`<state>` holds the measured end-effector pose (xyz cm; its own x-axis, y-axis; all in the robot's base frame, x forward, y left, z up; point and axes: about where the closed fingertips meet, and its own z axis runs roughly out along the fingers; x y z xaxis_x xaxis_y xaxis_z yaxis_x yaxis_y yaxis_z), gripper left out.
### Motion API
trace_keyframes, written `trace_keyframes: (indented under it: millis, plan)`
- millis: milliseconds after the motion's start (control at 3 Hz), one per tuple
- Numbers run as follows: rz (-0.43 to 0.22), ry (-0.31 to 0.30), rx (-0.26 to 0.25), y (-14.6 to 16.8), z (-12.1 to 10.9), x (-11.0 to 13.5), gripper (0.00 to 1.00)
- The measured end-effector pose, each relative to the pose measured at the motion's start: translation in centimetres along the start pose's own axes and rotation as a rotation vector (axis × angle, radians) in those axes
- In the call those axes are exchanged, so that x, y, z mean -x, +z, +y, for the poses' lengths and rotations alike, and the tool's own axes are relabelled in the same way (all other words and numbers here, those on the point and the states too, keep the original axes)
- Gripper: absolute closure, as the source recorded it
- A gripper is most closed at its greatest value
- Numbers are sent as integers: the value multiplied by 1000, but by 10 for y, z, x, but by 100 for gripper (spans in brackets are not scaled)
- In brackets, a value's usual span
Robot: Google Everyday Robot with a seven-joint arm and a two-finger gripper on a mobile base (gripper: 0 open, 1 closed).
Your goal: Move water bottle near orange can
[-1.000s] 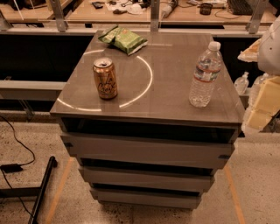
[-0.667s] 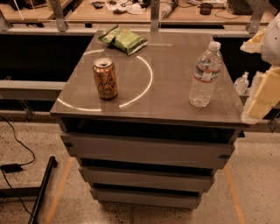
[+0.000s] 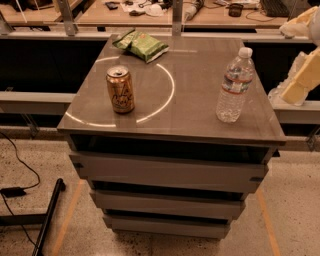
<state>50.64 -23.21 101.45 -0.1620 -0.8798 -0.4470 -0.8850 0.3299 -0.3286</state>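
The water bottle is clear ribbed plastic with a white cap and a white-and-red label band. It stands upright near the right edge of the grey table top. The orange can stands upright on the left part of the top, inside a white circle, well apart from the bottle. My gripper is a cream-coloured shape at the right edge of the view. It is off the table, to the right of the bottle and about level with it, not touching it.
A green snack bag lies at the back of the table top. The table has drawers below. A long desk with cables and small items runs behind. A dark pole and cable lie on the floor at the left.
The cream arm part at the right edge has risen, from beside the table's front right corner to about level with the bottle. Bottle, can and bag have not moved.
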Motion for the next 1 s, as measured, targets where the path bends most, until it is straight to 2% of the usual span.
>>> trace_keyframes:
  millis: [333, 667, 1000]
  plan:
    - [-130, 47, 3, 25, -21, 12, 0]
    - [-190, 81, -2, 49, -33, 18, 0]
    - [-211, 103, -5, 65, -38, 18, 0]
